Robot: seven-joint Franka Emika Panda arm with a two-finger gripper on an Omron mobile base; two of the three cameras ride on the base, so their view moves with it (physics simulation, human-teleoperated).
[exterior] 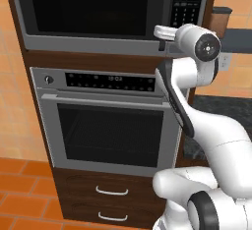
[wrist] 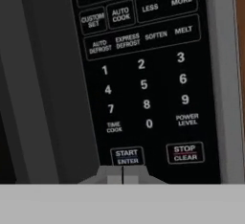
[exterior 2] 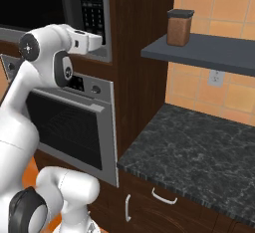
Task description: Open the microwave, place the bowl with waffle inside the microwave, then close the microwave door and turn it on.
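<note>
The microwave (exterior: 98, 41) is built in above the oven, and the microwave door (exterior: 88, 5) is closed, its window dark. The bowl and the waffle are hidden from view. My gripper (exterior: 161, 42) is raised to the lower end of the black keypad (exterior: 188, 0) on the microwave's right side. In the right base view the gripper (exterior 2: 101, 42) reaches the keypad's bottom edge. The hand view shows the gripper (wrist: 122, 175) shut, its two tips pressed together just below the START/ENTER button (wrist: 127, 156). The STOP/CLEAR button (wrist: 185, 152) lies to its right.
A steel wall oven (exterior: 108, 126) sits under the microwave, with two drawers (exterior: 112, 190) below it. To the right are a dark stone counter (exterior 2: 199, 152), a grey shelf (exterior 2: 209, 50) with a brown jar (exterior 2: 179, 27), and a wall outlet (exterior 2: 215, 77).
</note>
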